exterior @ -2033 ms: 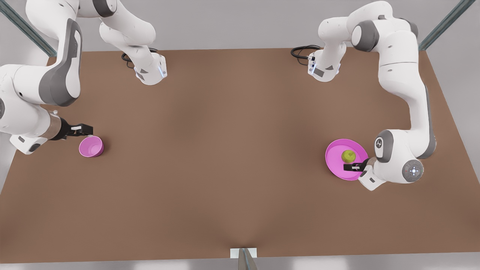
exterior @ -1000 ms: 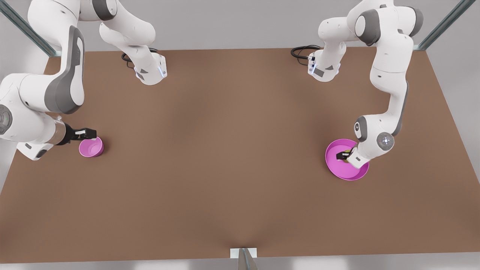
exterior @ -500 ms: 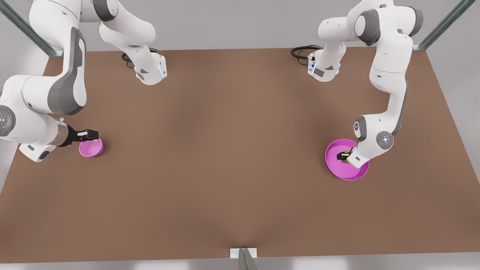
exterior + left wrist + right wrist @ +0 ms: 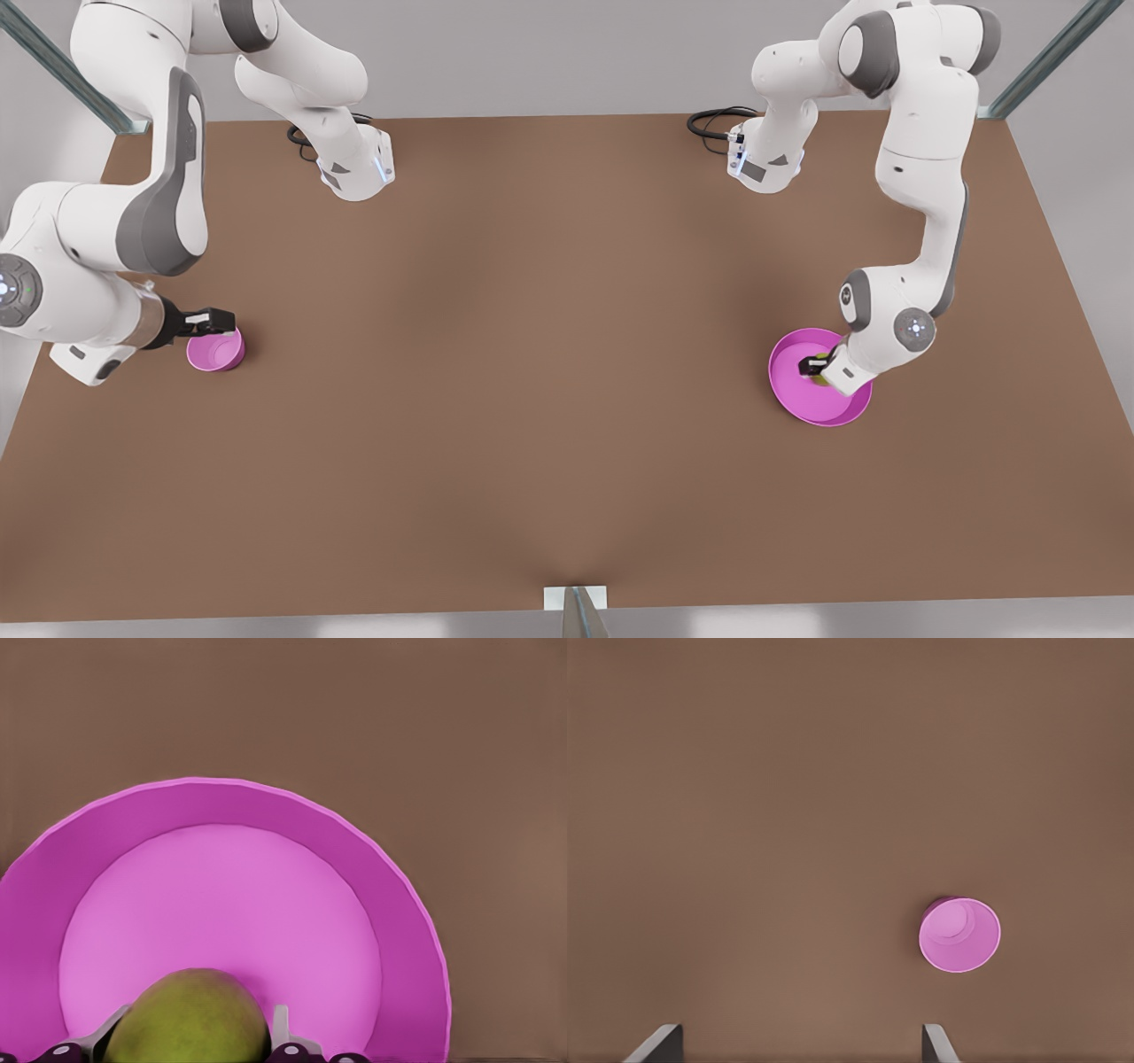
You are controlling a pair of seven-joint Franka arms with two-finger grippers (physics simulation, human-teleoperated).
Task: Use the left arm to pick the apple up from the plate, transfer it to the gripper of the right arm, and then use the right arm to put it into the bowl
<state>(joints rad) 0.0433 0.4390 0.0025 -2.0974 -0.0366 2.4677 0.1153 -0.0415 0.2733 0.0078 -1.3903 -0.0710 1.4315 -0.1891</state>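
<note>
The apple [image 4: 189, 1017] sits on the pink plate [image 4: 390, 930], toward one side of the dish's flat middle, and in the left wrist view a finger [image 4: 280, 1032] of the left gripper [image 4: 190, 1043] stands close against each flank of the fruit. Whether those fingers are pressing on the skin or only bracketing it cannot be told. In the front view the plate [image 4: 797, 399] lies on the brown table [image 4: 532, 354] at the front view's right, and the left gripper [image 4: 812, 367] is down over it, its white hand covering nearly all of the apple [image 4: 822, 362], of which a small green sliver shows beside the black fingers. The left arm [image 4: 921, 204] bends down from its base at the far edge of the table to reach the plate. At the front view's left, well apart from the plate, stands the small pink bowl [image 4: 215, 351], upright and with nothing inside. The right gripper [image 4: 210, 320] hangs just beside the bowl's far rim, at the end of the right arm [image 4: 133, 230], which waits there. In the right wrist view its two fingertips [image 4: 939, 1043] are spread wide with nothing between them, and the bowl [image 4: 959, 935] lies on the table beyond them.
</note>
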